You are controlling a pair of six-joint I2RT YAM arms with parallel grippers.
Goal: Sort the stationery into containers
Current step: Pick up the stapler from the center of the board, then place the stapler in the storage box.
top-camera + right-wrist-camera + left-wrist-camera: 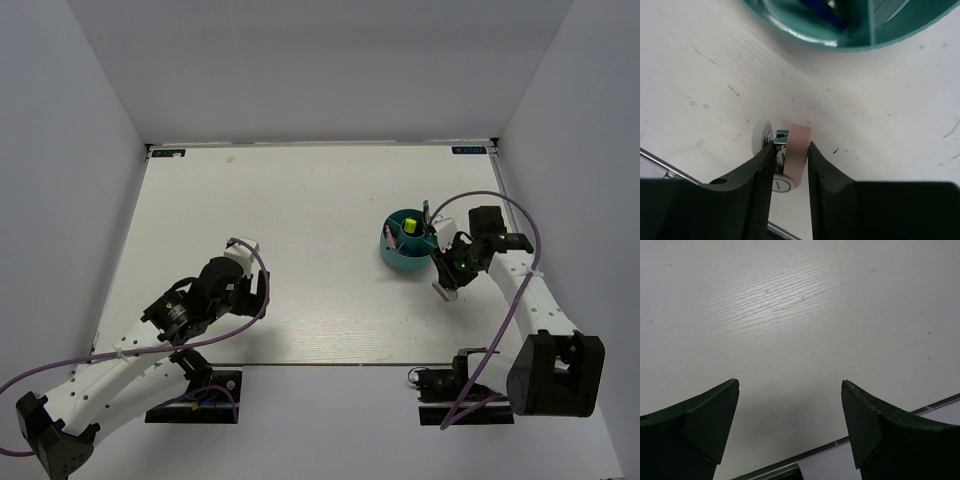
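Observation:
The round teal organiser (408,258) stands right of centre, and its rim fills the top of the right wrist view (840,44). A yellow-capped highlighter (408,225), a pink marker (389,236) and a thin blue pen (425,212) stand in its compartments. My right gripper (446,287) is just near-right of the organiser, shut on the small pink-white block (799,150), low over the table. My left gripper (257,297) is open and empty over bare table at the near left; its jaws stand wide apart (790,382).
The white table's (300,220) near edge runs just behind the left gripper (850,440). White walls enclose the table on three sides. Purple cables loop off both arms.

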